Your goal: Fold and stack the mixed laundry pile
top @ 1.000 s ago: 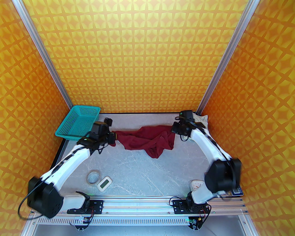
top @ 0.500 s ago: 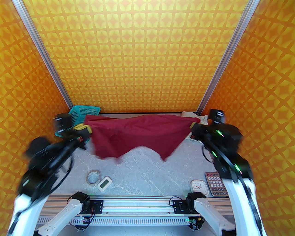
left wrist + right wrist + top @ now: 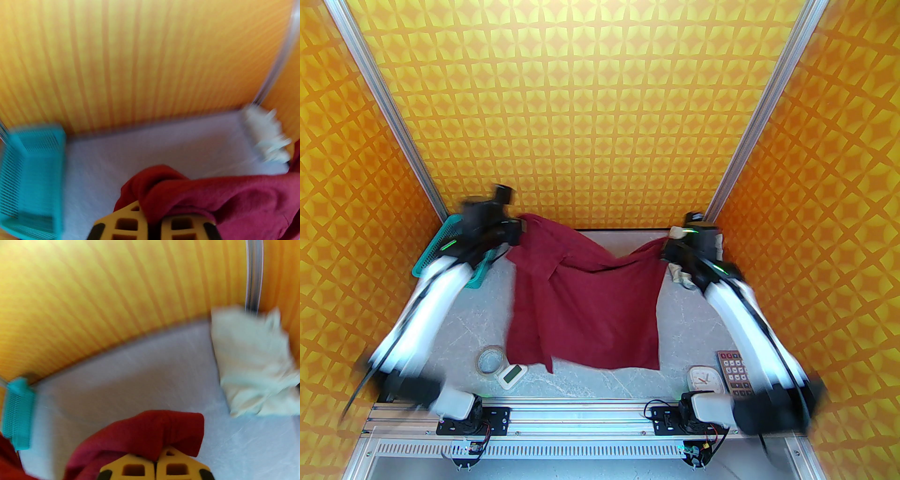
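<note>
While your left gripper [image 3: 520, 229] and right gripper [image 3: 664, 246] pinch corners of the dark red T-shirt [image 3: 590, 309], slippage threatens.
Its hem rests on the table [image 3: 600, 389] by the timer [image 3: 512, 373]; tug and 1 corner escapes.

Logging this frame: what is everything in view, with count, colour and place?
T-shirt: one, dark red, held up at the far side, lower part on the table.
cream garment: one, off-white, far right corner.
basket: one, teal mesh, far left corner.
tape roll: one, clear, near left.
digital device: one, white, beside the tape roll.
clock: one, white, near right.
calculator: one, dark brown, right of the clock.
table: one, grey marble.
walls: three, orange-yellow pattern, around the table.
left pincer: one, yellow fingers, gripping the shirt's left corner.
right pincer: one, yellow fingers, gripping the shirt's right corner.
</note>
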Controlling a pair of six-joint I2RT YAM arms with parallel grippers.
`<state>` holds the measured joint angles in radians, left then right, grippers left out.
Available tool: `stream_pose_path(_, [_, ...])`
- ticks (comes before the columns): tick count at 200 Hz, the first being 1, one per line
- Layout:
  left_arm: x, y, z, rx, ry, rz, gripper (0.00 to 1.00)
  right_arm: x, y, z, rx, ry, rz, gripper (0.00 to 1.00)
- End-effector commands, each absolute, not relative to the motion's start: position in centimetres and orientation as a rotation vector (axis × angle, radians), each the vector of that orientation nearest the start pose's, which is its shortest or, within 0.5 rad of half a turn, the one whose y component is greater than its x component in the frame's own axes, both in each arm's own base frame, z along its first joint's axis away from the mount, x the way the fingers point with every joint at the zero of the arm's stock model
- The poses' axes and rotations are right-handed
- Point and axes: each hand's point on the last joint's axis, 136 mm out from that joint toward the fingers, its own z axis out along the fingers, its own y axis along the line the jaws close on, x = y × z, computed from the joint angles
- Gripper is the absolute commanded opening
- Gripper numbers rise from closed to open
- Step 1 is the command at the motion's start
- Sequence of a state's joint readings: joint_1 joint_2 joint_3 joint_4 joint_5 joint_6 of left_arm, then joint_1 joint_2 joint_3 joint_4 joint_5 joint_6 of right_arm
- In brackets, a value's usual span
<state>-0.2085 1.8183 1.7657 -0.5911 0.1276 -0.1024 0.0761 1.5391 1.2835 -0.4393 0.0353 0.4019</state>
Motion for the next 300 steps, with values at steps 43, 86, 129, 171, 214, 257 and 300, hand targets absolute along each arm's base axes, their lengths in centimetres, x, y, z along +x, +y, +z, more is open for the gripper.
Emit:
stream_pose_path(43, [57.1, -12.7, 18.1, 0.06, 2.398, -0.375, 0.9, 50.3, 3.4, 15.5, 0.46, 2.325, 0.242, 0.63])
stream_pose_path(86, [46.8, -9.2, 13.6, -0.078, 2.577, -0.257, 0.88, 40.8, 6.0, 11.8, 0.453, 2.526, 0.382, 0.65])
stream_pose_path(129, [38.5, -2.9, 8.6, -0.29, 2.741, -0.105, 0.9, 30.0, 8.2, 8.2, 0.462, 2.75, 0.41, 0.65])
stream_pose_path(171, [36.1, -0.2, 6.2, -0.385, 2.821, -0.071, 0.94, 22.8, 7.5, 7.0, 0.55, 2.888, 0.411, 0.65])
stream_pose_path(214, [35.1, -0.4, 3.6, -0.364, 2.891, -0.088, 0.93, 17.8, 8.0, 5.3, 0.644, 2.954, 0.508, 0.63])
stream_pose_path(257, [36.5, -2.0, 2.0, -0.317, 2.908, -0.136, 0.89, 17.0, 8.7, 3.5, 0.668, 2.974, 0.531, 0.62])
stream_pose_path(300, [36.6, -2.3, -0.1, -0.339, 2.944, -0.134, 0.76, 18.4, 9.2, 2.0, 0.68, 2.954, 0.53, 0.51])
